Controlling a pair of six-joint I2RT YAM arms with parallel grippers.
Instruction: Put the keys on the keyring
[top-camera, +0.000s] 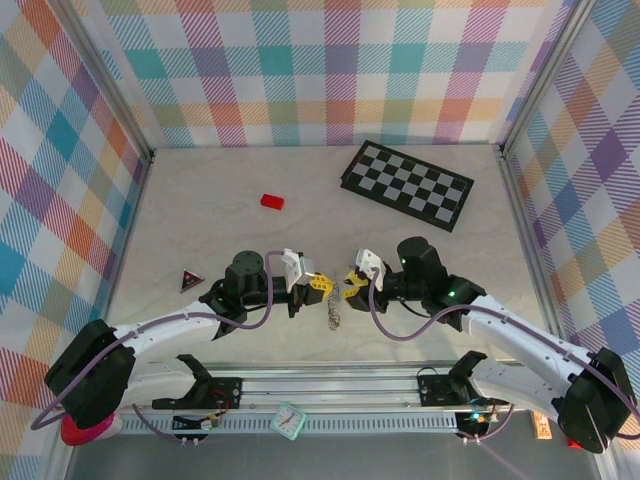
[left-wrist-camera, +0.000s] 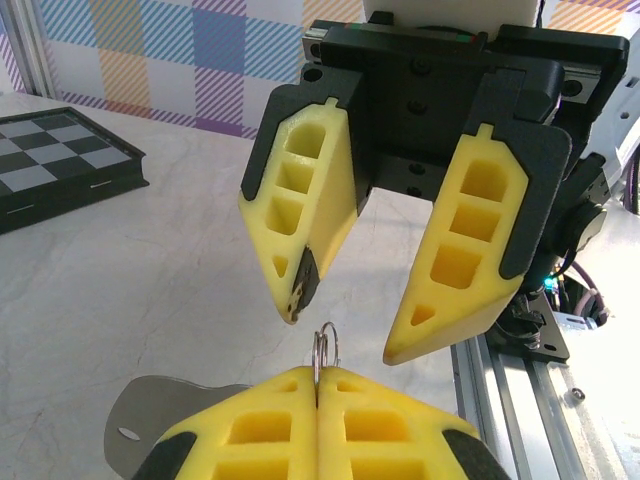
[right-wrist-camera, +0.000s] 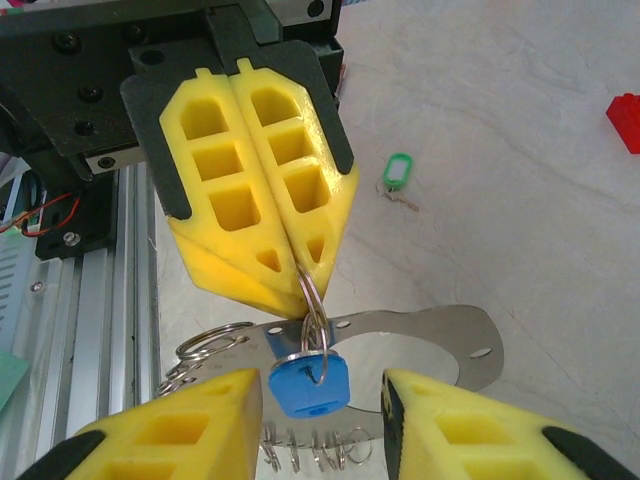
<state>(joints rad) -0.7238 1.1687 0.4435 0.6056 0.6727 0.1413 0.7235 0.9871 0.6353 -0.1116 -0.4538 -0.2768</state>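
The blue key (right-wrist-camera: 310, 387) hangs in the air by its plastic head from a small split ring (right-wrist-camera: 312, 300). The upper part of that ring is pinched at the tips of the left gripper (right-wrist-camera: 305, 270), whose yellow fingers are pressed flat together on it. In the left wrist view the same ring pokes up as a thin double wire loop just above the closed seam of the left gripper (left-wrist-camera: 318, 375).

The blue head sits in the gap of the right gripper (right-wrist-camera: 322, 385). Its two fingers are spread wide on either side of the head and touch neither the head nor the ring. From the left wrist the right gripper (left-wrist-camera: 345, 335) is seen head-on, fingers apart, with its tips just above and beside the ring.

The keyring (right-wrist-camera: 205, 350) shows as beaded, chain-like silvery loops low beside the blue key, left of it in the right wrist view. From above, a grey strand (top-camera: 333, 312) shows just on the near side of the two meeting grippers; whether it rests on the table cannot be told.

The mint green key (right-wrist-camera: 398, 172) lies flat on the pale tabletop (top-camera: 200, 190), well apart from both grippers.

Farther out on the table are a red block (top-camera: 272, 201) and a black-and-white checkerboard (top-camera: 408, 184).
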